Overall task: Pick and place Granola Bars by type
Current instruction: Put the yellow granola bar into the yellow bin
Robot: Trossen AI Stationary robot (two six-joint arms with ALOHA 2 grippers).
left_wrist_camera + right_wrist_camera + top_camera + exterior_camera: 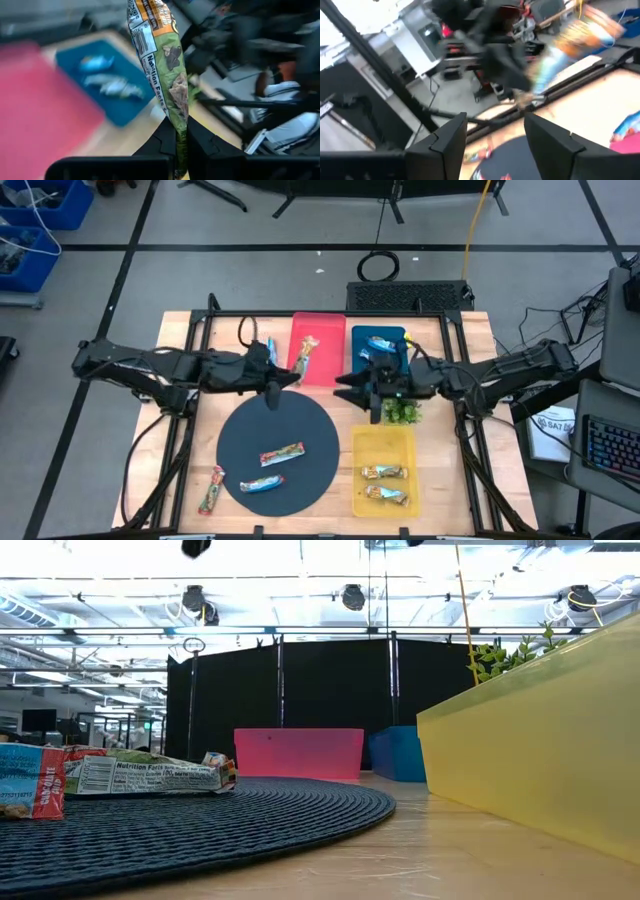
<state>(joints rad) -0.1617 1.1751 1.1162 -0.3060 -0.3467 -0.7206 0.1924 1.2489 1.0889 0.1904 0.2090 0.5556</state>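
Observation:
My left gripper (290,376) is shut on an orange-green granola bar (305,357) (162,60), above the near part of the red tray (326,330). My right gripper (352,390) (495,131) is open and empty, between the blue tray (378,338) and the dark round mat (240,435). Blue-white bars (107,82) lie in the blue tray. An orange-green bar (282,453) and a blue-white bar (262,483) lie flat on the mat. Another orange-green bar (210,490) lies on the table left of the mat. Two silvery-tan bars (384,473) lie in the yellow tray (383,438). My left gripper pinches one end of the orange-green bar's wrapper (180,122) between its two fingers. The fingers come about level from the table's left and point across the bar. The bar sticks out past the fingertips, lifted clear above the red tray.
A green plant sprig (403,412) lies between the blue and yellow trays, just under my right gripper. The two grippers are close together over the table's middle. In the low view the mat's bars (150,775) lie at left and the yellow tray's wall (540,730) stands at right.

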